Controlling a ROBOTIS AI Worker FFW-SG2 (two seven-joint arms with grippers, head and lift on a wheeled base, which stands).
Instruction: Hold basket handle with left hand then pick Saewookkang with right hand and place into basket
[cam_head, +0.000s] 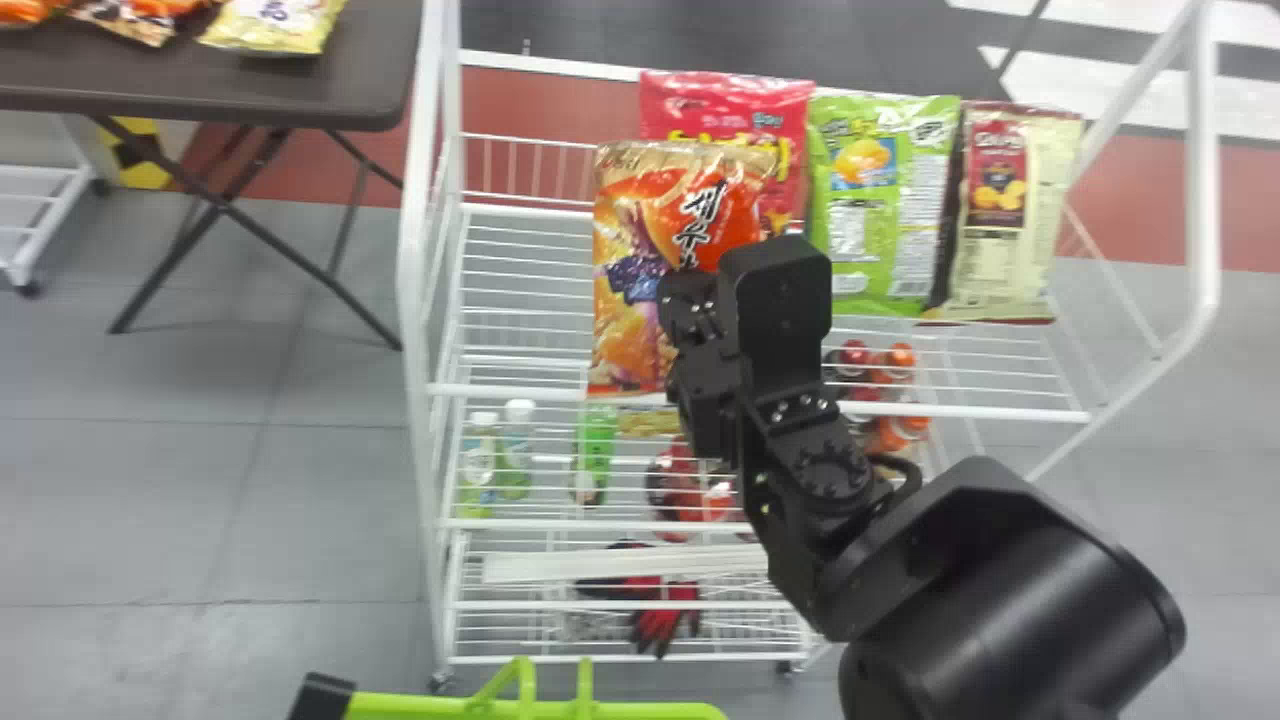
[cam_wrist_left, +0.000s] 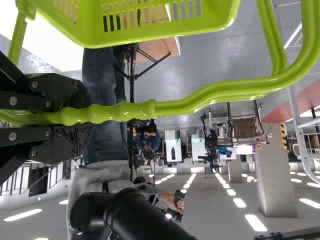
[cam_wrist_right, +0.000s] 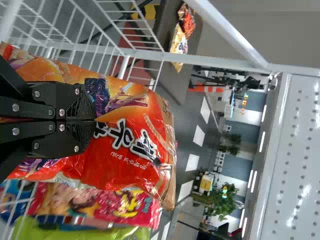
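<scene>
Black arm (cam_head: 900, 570), drum-shaped section (cam_head: 1010, 620), rounded housing (cam_head: 785, 310), dark cable (cam_head: 908, 472); black claw (cam_head: 686, 305), silver screws (cam_wrist_right: 61, 127), ridged pads (cam_wrist_right: 84, 106).

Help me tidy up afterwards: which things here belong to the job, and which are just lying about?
For the job:
Saewookkang, in the right gripper
basket, its handle in the left gripper

Just lying about:
pink bag, green bag and cream bag, racked
snack bags on the table

By my count, at least six snack bags (cam_head: 640, 220), two white-capped bottles (cam_head: 480, 465), one green basket (cam_wrist_left: 215, 17), one dark folding table (cam_head: 370, 60).
</scene>
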